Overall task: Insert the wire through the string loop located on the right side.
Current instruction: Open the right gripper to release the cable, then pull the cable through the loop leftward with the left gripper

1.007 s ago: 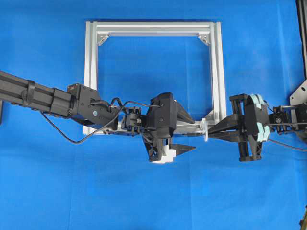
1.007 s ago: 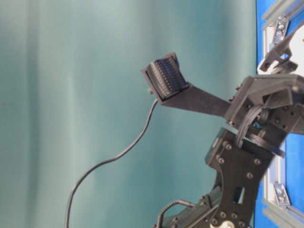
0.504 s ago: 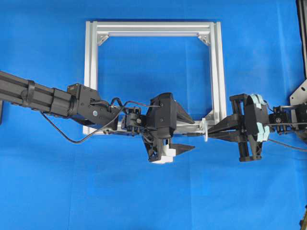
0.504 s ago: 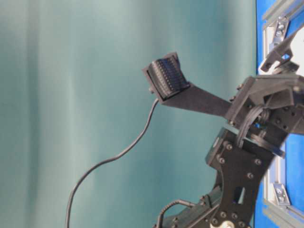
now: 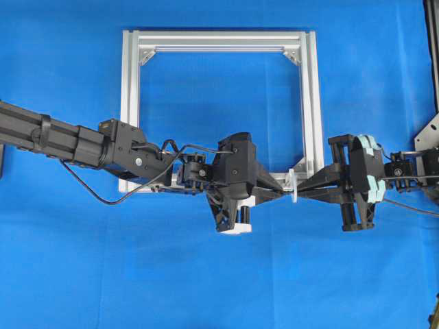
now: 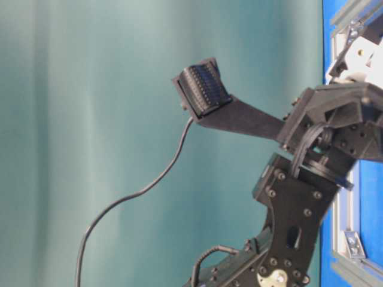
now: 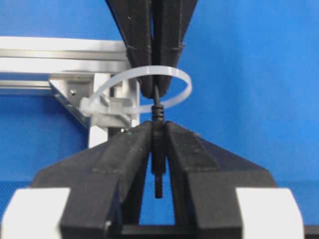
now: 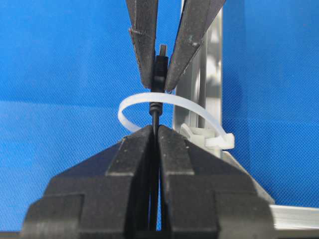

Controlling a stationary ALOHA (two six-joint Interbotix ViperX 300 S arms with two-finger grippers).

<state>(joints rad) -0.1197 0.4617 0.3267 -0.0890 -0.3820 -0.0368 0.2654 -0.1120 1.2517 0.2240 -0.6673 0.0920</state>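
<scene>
The thin black wire (image 7: 157, 112) runs straight through the string loop (image 7: 144, 89) at frame centre. The loop is a white, open ring standing beside the silver frame's corner.

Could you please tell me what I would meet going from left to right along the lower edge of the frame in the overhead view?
Left arm → left end effector → string loop → right end effector → right arm.
</scene>
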